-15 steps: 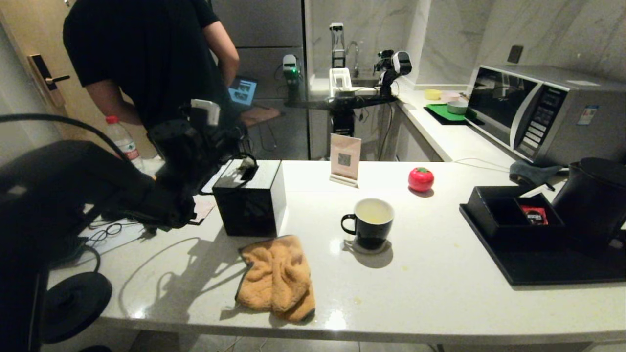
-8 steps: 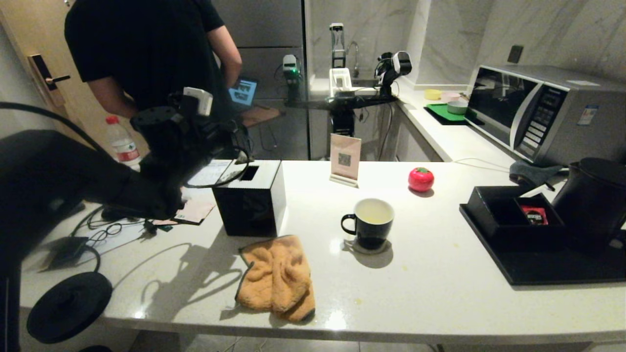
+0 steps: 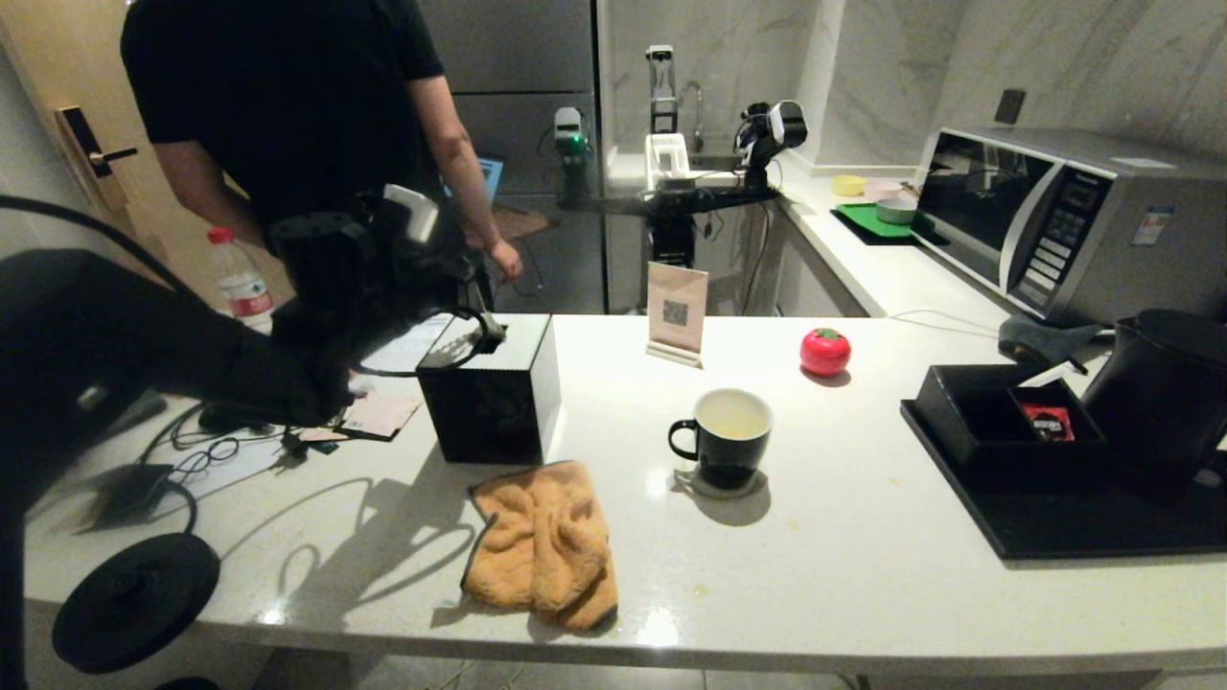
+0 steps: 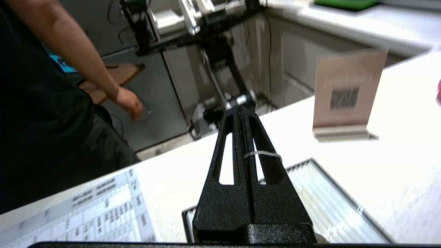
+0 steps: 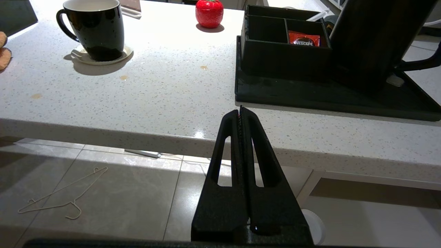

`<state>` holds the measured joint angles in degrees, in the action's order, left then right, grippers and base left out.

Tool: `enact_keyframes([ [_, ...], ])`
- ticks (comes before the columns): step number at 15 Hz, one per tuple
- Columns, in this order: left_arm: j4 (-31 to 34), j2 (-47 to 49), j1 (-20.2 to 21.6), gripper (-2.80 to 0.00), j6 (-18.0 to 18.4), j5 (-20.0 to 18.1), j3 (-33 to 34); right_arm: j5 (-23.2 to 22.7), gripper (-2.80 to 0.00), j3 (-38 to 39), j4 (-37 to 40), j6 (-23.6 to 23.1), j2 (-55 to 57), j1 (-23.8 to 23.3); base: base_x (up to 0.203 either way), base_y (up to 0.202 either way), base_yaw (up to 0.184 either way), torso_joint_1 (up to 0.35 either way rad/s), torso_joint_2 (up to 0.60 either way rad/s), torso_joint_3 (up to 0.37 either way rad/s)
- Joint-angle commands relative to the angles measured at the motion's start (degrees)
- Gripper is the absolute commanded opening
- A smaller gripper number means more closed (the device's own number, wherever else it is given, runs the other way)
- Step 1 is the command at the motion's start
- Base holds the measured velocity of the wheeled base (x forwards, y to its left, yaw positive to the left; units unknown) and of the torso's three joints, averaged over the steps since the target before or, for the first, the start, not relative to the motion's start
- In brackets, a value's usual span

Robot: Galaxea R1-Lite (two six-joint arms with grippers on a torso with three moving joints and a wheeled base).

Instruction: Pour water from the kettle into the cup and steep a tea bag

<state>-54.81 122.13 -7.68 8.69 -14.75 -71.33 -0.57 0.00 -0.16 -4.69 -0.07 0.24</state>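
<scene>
The black cup (image 3: 732,436) stands on a coaster mid-counter, with pale yellowish water (image 3: 733,417) in it. At the right, the black kettle (image 3: 1165,393) sits on a black tray (image 3: 1054,522). My left gripper (image 3: 494,333) hovers over the black tissue box (image 3: 491,398), well left of the cup. It is shut (image 4: 242,109), and a thin white string (image 4: 263,154) comes out between the jaws and loops over one finger. The tea bag pouch itself is hidden. My right gripper (image 5: 240,109) is shut and empty, low in front of the counter edge, with the cup (image 5: 93,29) and the kettle (image 5: 375,38) beyond it.
An orange cloth (image 3: 544,541) lies in front of the tissue box. A QR sign (image 3: 676,311) and a red tomato-shaped thing (image 3: 825,351) stand behind the cup. A red sachet (image 3: 1047,422) lies in the tray's box. The kettle's base disc (image 3: 134,599) is at the left, below a person (image 3: 288,105).
My left gripper has swung slightly right above the tissue box. The person behind the counter has lowered an arm. The right gripper has not moved.
</scene>
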Motion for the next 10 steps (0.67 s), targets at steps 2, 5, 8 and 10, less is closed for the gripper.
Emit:
enact_keyframes([
  [2,2.45,-0.02,0.39,-2.80,3.50,-0.27,-0.16,-0.04,-2.80,-0.07,-0.02,-0.03,0.07,0.02,0.000,0.000,0.000,0.000,0.00,0.000],
  [5,3.71,0.48,0.81,-2.80,5.93,-0.28,-1.24,-0.04,-2.80,0.00,-0.02,0.01,0.07,-0.06,0.000,0.000,0.000,0.000,0.00,0.000],
  [8,5.30,0.57,1.29,-2.80,6.98,-0.28,-3.13,-0.04,-2.80,0.00,-0.02,-0.06,0.07,0.02,0.000,0.000,0.000,0.000,0.00,0.000],
  [10,6.03,0.54,1.70,-2.80,7.05,-0.28,-4.38,-0.04,-2.80,0.00,-0.02,0.00,0.07,0.02,0.000,0.000,0.000,0.000,0.00,0.000],
])
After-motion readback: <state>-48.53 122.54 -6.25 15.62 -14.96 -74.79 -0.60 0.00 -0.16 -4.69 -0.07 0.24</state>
